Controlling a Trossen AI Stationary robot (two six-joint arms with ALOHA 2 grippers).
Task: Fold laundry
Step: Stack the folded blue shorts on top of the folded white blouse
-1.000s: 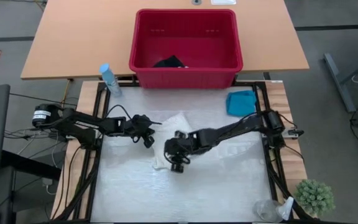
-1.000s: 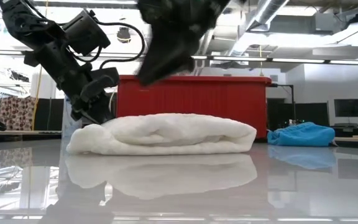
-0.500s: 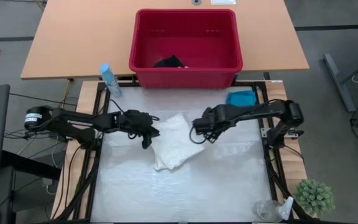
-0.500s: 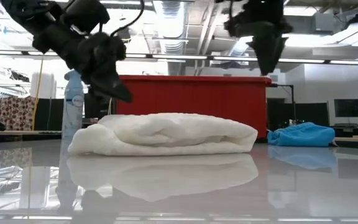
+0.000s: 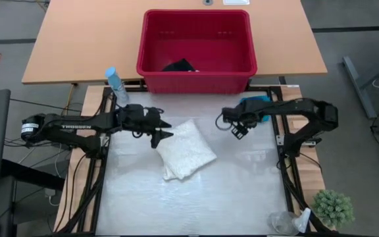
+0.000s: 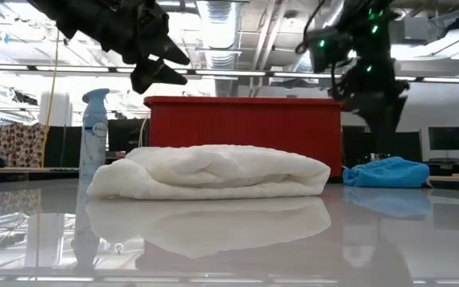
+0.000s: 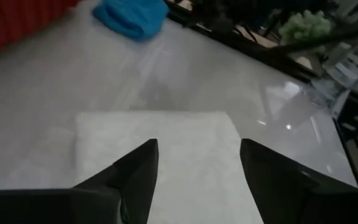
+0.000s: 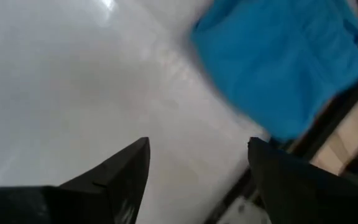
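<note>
Just ahead of my spread, empty right gripper (image 5: 238,129) sits the turquoise garment (image 5: 256,107), so I'd drop low and pinch one edge cleanly, left gripper (image 5: 161,135) hanging released over the folded white cloth (image 5: 186,150).

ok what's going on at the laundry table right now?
Two-arm robot folding laundry. The cream-white cloth lies folded mid-table, and neither gripper holds anything. The left gripper hangs open at the cloth's left edge. The right gripper is open, in the air beside the turquoise garment at the table's far right. A dark garment sits in the red basket.
</note>
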